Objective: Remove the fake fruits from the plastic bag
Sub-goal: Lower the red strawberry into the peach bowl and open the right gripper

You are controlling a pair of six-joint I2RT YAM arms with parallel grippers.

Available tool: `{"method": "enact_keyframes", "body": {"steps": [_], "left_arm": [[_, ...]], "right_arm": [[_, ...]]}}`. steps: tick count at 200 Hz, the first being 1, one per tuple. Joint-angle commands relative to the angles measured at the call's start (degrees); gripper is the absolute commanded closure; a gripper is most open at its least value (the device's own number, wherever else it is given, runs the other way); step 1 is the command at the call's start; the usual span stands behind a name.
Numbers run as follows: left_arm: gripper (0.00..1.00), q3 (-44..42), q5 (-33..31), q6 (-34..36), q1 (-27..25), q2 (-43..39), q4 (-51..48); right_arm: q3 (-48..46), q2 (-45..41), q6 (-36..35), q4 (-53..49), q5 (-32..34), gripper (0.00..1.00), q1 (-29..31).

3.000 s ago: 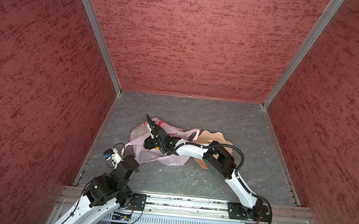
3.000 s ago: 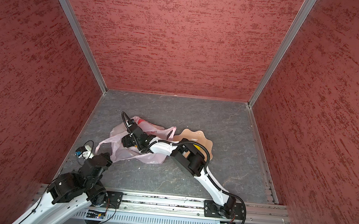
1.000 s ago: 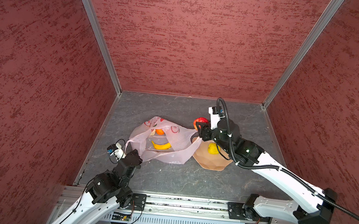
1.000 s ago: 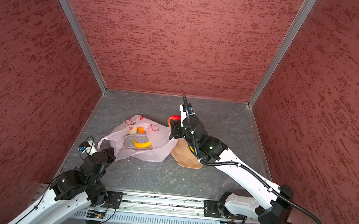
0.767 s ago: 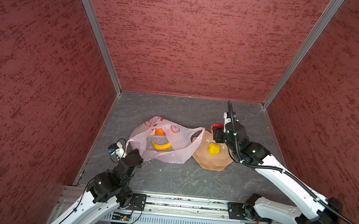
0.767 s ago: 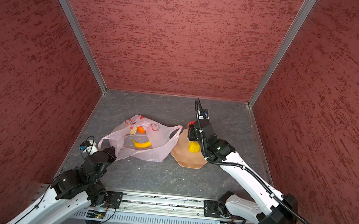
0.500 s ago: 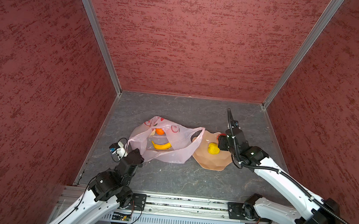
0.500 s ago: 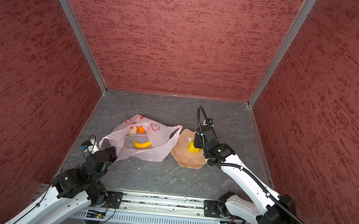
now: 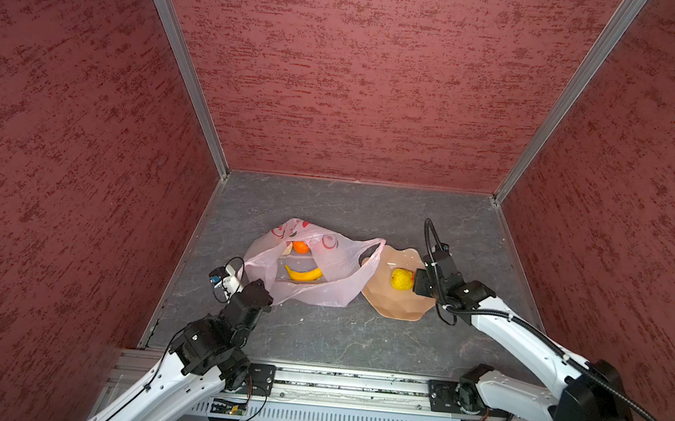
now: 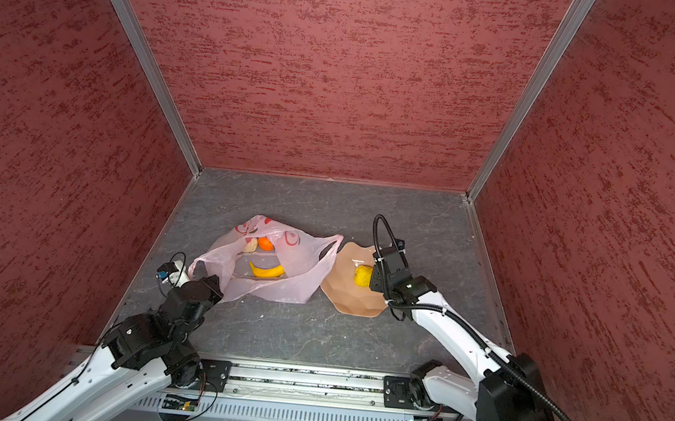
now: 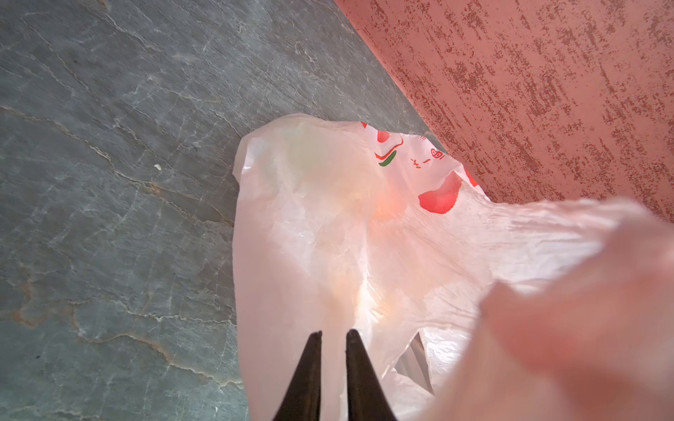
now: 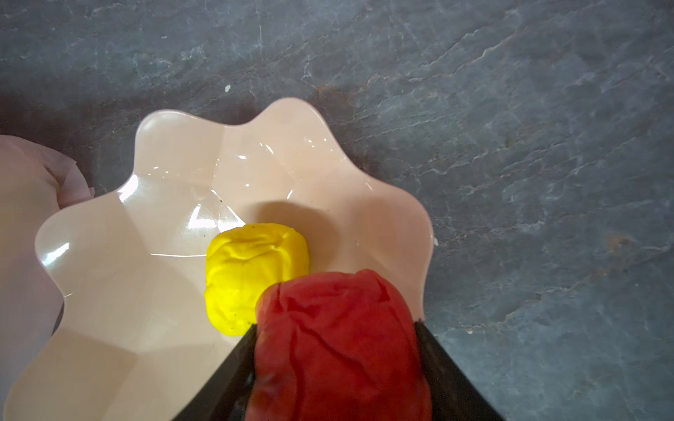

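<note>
The pale-pink plastic bag (image 9: 334,278) (image 10: 292,274) (image 11: 310,226) lies open on the grey floor. Inside it I see a yellow banana (image 9: 303,274) (image 10: 266,270), an orange ball (image 9: 301,247) (image 10: 266,243) and a beige lumpy piece (image 9: 287,249) (image 10: 250,245). My left gripper (image 9: 264,288) (image 10: 217,282) (image 11: 333,331) is shut on the bag's near-left edge, film between its tips. A yellow ball (image 9: 401,279) (image 10: 363,275) (image 12: 255,277) rests in the peach dish (image 9: 394,308) (image 10: 354,304) (image 12: 109,291). My right gripper (image 9: 419,281) (image 10: 377,279) (image 12: 335,323) is shut on a red ball (image 12: 339,346) just beside the yellow one, low over the dish's right part.
Red textured walls (image 9: 360,76) close in the floor on the left, back and right. A metal rail (image 9: 333,380) with both arm bases runs along the front. The bag's right handle (image 9: 372,250) lies against the dish's left rim.
My right arm has carried the red ball from over the dish's far left rim across to its right side and come down beside the yellow ball. The left gripper has kept its hold.
</note>
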Motion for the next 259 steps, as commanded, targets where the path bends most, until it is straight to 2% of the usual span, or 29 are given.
{"method": "enact_keyframes", "body": {"steps": [1, 100, 259], "left_arm": [[0.83, 1.18, 0.48, 1.16, 0.13, 0.18, 1.24], [0.83, 0.68, 0.57, 0.85, 0.12, -0.34, 1.16], [0.83, 0.06, 0.91, 0.49, 0.14, -0.26, 1.77]], "right_arm": [[-0.45, 1.34, 1.15, 3.56, -1.62, 0.39, -0.62], [-0.65, 6.33, 1.23, 8.26, -5.11, 0.39, -0.69], [-0.98, 11.64, 0.73, 10.36, -5.03, 0.33, -0.72]]}}
